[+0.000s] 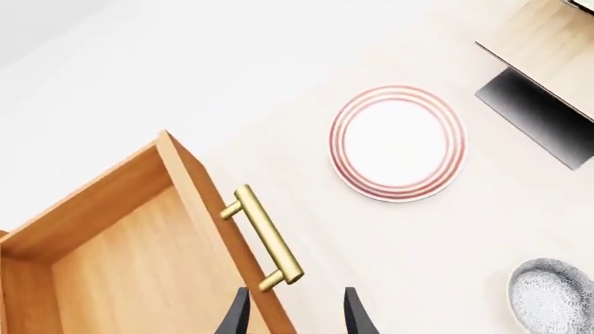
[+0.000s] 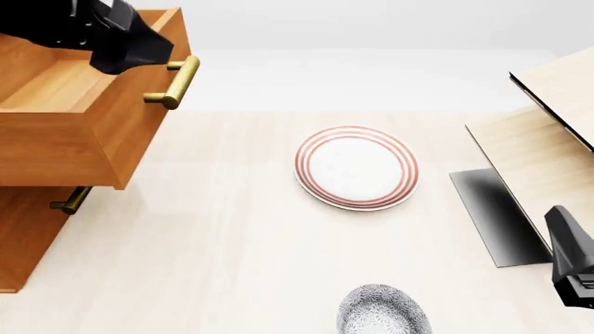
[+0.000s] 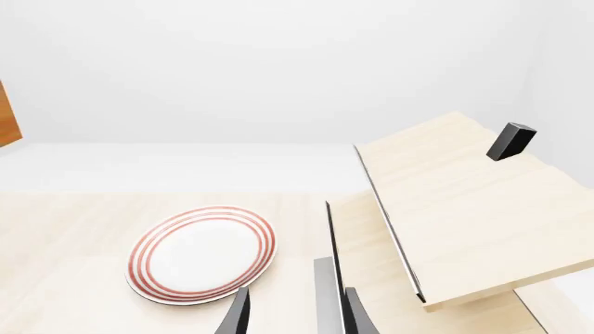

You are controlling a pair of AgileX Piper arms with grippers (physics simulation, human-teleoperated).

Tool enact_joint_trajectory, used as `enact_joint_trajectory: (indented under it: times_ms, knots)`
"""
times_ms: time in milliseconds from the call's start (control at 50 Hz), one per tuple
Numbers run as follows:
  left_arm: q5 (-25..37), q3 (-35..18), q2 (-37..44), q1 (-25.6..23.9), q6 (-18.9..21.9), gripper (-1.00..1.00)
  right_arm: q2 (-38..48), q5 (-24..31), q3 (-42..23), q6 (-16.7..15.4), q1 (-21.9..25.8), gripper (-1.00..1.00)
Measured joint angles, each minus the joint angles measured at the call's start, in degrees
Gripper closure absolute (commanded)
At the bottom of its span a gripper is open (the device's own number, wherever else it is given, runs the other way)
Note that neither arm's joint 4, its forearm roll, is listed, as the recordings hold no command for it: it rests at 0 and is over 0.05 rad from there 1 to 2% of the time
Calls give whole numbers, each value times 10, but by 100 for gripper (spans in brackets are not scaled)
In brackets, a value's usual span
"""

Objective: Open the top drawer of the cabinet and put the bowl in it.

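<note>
The orange-brown cabinet (image 2: pixel 28 236) stands at the left. Its top drawer (image 2: pixel 65 104) is pulled out and its inside shows nothing in it; it also shows in the left wrist view (image 1: pixel 121 264). My left gripper (image 1: pixel 295 321) is open, just back from the drawer's brass handle (image 1: pixel 264 240), whose near end lies between the fingers without being held. The left arm (image 2: pixel 121 38) hangs over the drawer front. The speckled bowl (image 2: pixel 383 311) sits on the table at the front edge, also in the left wrist view (image 1: pixel 555 296). My right gripper (image 3: pixel 295 319) is open and empty, far from the bowl.
A flat white plate with red rings (image 2: pixel 355 167) lies mid-table. A pale light-wood structure (image 2: pixel 547 146) stands at the right, with a small dark block (image 3: pixel 510 141) on it. The right arm (image 2: pixel 571 261) is at the right edge. A lower drawer handle (image 2: pixel 71 202) sticks out under the open drawer.
</note>
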Motion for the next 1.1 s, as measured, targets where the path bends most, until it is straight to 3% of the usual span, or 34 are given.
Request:
enact_joint_trajectory:
  times_ms: [760, 1100]
  knots:
    - [-50, 53, -10, -104, 1, -100, 0, 0, 0, 0, 0, -100]
    - [-88, 106, -22, -136, -11, -100, 0, 0, 0, 0, 0, -100]
